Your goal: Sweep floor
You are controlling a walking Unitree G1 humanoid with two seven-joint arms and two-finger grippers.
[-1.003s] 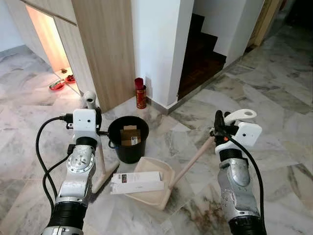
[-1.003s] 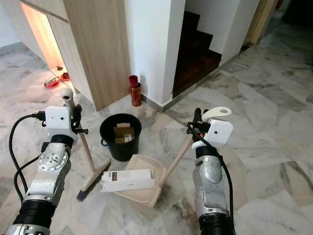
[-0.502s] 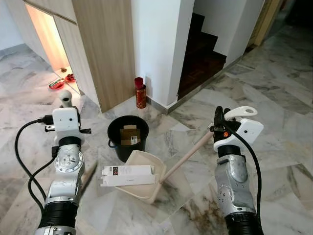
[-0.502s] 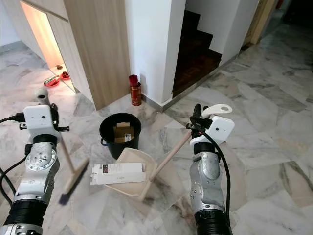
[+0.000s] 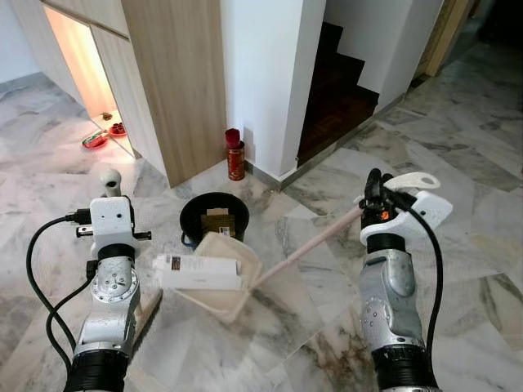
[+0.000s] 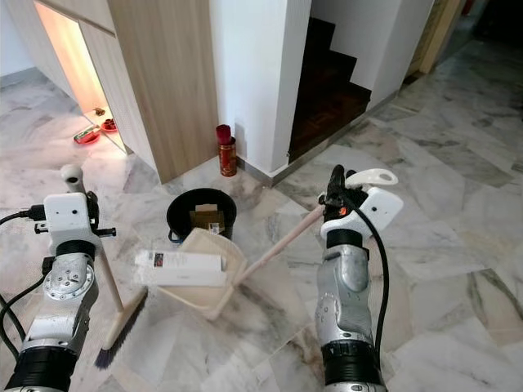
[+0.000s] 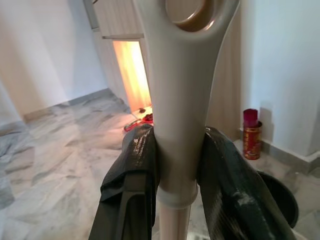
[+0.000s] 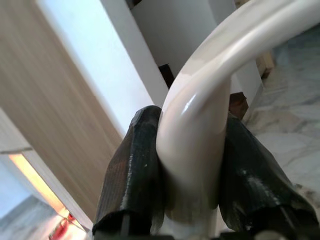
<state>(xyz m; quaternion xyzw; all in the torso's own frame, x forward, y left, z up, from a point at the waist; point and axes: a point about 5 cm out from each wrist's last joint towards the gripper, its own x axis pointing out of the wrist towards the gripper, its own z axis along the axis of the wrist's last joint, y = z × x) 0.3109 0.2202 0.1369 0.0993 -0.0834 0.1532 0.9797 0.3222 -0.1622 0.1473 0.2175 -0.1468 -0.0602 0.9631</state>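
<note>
**Dustpan tipped at the bucket, brush held upright**

On the marble floor (image 5: 327, 310) before the robot, a cream dustpan (image 6: 200, 273) is lifted and tilted, its far edge at the rim of a black bucket (image 5: 214, 214). A white rectangular box (image 6: 181, 268) lies across the pan's tray, overhanging its left side. Inside the bucket a brown cardboard piece can be seen. The dustpan's long pale handle (image 5: 315, 239) runs up and to the right to the right gripper (image 5: 374, 198), whose black fingers (image 8: 132, 175) are clamped on the curved top end of that handle, as the right wrist view shows.

The left gripper (image 6: 82, 196) holds the brush (image 6: 114, 306) to the left of the pan. Its stick stands nearly upright, the bristle head resting on the floor beside the left arm, apart from the dustpan. In the left wrist view the fingers (image 7: 135, 170) press both sides of the pale handle just below its hanging-hole end.

Beyond the bucket a red can (image 5: 235, 157) stands against the foot of a white wall (image 5: 265, 73). To its left is a wooden cabinet (image 5: 176, 73) with a lit recess at floor level, where red dishes (image 5: 98, 139) sit. To the right of the wall, dark wooden stairs (image 5: 339, 90) rise.
</note>
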